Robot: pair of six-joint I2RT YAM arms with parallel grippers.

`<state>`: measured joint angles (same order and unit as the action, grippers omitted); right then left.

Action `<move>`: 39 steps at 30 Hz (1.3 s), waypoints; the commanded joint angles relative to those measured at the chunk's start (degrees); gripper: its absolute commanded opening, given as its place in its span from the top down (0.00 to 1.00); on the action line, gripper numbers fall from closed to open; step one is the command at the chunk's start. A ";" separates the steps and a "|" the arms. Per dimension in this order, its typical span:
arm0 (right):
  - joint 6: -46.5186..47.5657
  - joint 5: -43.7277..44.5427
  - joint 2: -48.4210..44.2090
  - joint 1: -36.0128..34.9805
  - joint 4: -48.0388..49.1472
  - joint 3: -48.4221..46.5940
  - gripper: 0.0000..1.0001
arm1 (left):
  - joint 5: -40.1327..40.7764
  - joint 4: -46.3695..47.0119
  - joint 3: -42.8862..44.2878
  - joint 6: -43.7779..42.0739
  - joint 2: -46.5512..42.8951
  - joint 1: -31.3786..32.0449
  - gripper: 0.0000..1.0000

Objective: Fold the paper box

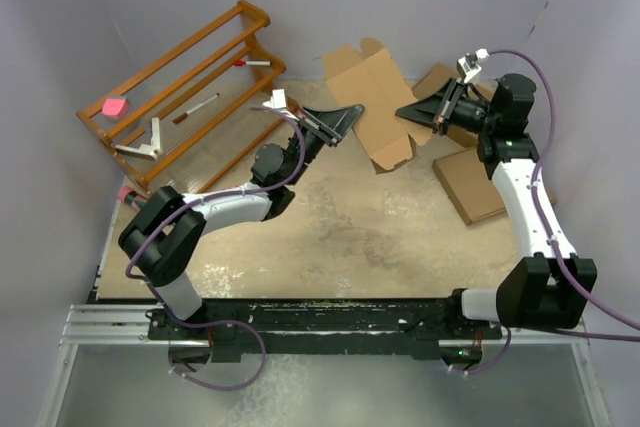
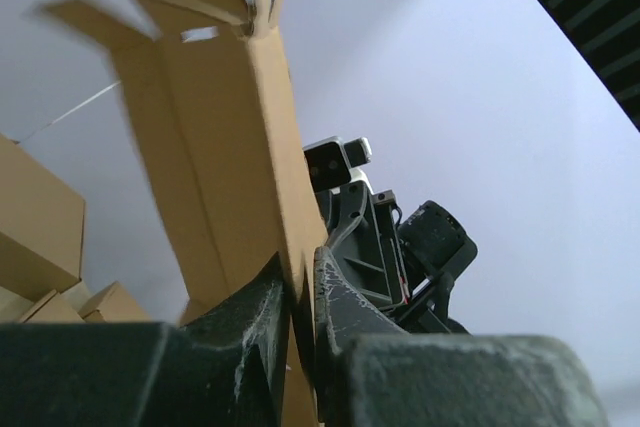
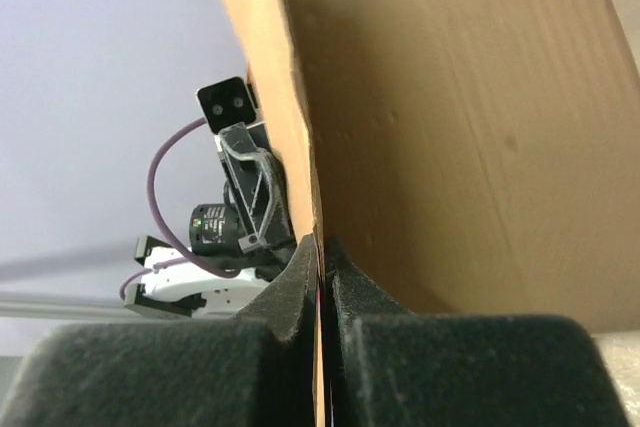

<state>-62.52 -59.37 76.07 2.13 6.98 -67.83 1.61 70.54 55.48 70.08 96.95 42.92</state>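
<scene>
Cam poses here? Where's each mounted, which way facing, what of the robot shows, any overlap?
Top external: above and behind the bases, looking down at the table; both arms show, left claw and right claw holding the paper box between them.
Left wrist: on the left wrist, facing along its claw toward the right arm; own fingers pinch the box edge.
Right wrist: on the right wrist, facing the left arm; own fingers pinch the box edge.
Shared: both wrist views show the box and the opposite arm.

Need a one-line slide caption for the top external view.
Bimanual grasp: left hand and right hand pinch opposite sides of the paper box.
</scene>
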 commanded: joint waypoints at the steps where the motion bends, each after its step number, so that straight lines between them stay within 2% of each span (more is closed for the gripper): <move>1: 5.81 1.89 -0.53 -0.77 -3.06 -4.74 1.00 | -4.25 1.97 -0.38 0.63 -2.31 1.12 0.72; 3: 5.80 1.88 -0.98 -0.50 -2.76 -4.51 1.00 | -4.64 0.50 -1.63 0.64 -2.93 1.11 0.56; 4: 5.78 1.91 -1.27 -0.34 -2.51 -4.13 1.00 | -4.94 -0.06 -2.26 0.73 -3.10 1.12 0.52; 10: 8.40 1.17 -3.10 0.02 -1.48 -3.10 1.00 | -5.08 -1.99 -7.43 -0.78 -5.66 1.11 0.39; 16: 14.96 -0.13 -5.44 0.93 -1.86 -3.46 1.00 | -2.45 -14.39 -15.85 -14.79 -18.89 1.03 0.27; 18: 19.38 -0.44 -6.13 0.98 -4.15 -4.72 1.00 | -2.68 -19.98 -17.33 -19.78 -23.52 0.77 0.24; 21: 31.16 -0.79 -6.95 1.01 -10.51 -8.47 1.00 | -3.53 -29.39 -18.95 -26.23 -30.12 0.25 0.20; 25: 44.92 -0.19 -7.97 1.01 -19.69 -12.52 1.00 | -3.12 -38.28 -21.28 -29.84 -37.86 -0.54 0.09; 28: 49.30 -1.17 -8.06 0.97 -24.09 -15.01 1.00 | -4.84 -41.67 -23.16 -30.35 -41.84 -1.43 0.06; 32: 49.51 -4.22 -8.32 0.90 -24.56 -15.39 1.00 | -10.82 -40.91 -26.50 -29.47 -45.06 -1.71 0.06; 35: 49.19 -6.17 -8.68 0.69 -24.56 -14.55 1.00 | -13.41 -38.12 -28.72 -26.49 -45.66 -1.72 0.06; 39: 49.85 -5.07 -9.52 0.68 -25.00 -12.84 1.00 | -13.07 -36.67 -28.65 -19.47 -44.17 -1.70 0.06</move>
<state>-14.94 -62.76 68.14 2.98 -17.67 -81.17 -9.10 30.57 26.35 44.53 52.25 41.32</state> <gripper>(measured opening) 0.004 0.939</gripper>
